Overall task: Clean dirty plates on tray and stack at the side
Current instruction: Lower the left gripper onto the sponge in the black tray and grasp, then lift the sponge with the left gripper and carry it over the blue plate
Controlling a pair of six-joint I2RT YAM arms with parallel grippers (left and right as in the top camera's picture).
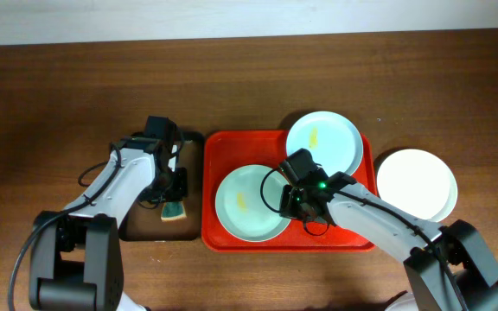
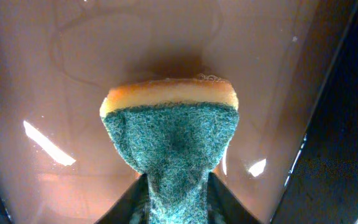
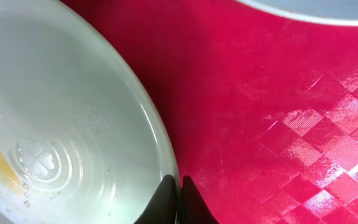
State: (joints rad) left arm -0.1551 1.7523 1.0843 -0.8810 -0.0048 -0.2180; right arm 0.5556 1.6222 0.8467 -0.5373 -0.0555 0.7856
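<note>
The red tray (image 1: 353, 238) holds two pale plates with yellow smears: one at the front left (image 1: 245, 203) and one at the back (image 1: 322, 140). A third, clean white plate (image 1: 416, 181) lies on the table to the right of the tray. My right gripper (image 3: 178, 186) is shut on the right rim of the front-left plate (image 3: 61, 124), over the tray floor (image 3: 260, 112). My left gripper (image 2: 176, 199) is part open around a green-and-yellow sponge (image 2: 169, 124), which rests on the small dark tray (image 2: 104, 56).
The small dark tray (image 1: 193, 142) lies directly left of the red tray. The back plate's edge (image 3: 316, 7) shows at the top of the right wrist view. Brown table surrounds both trays.
</note>
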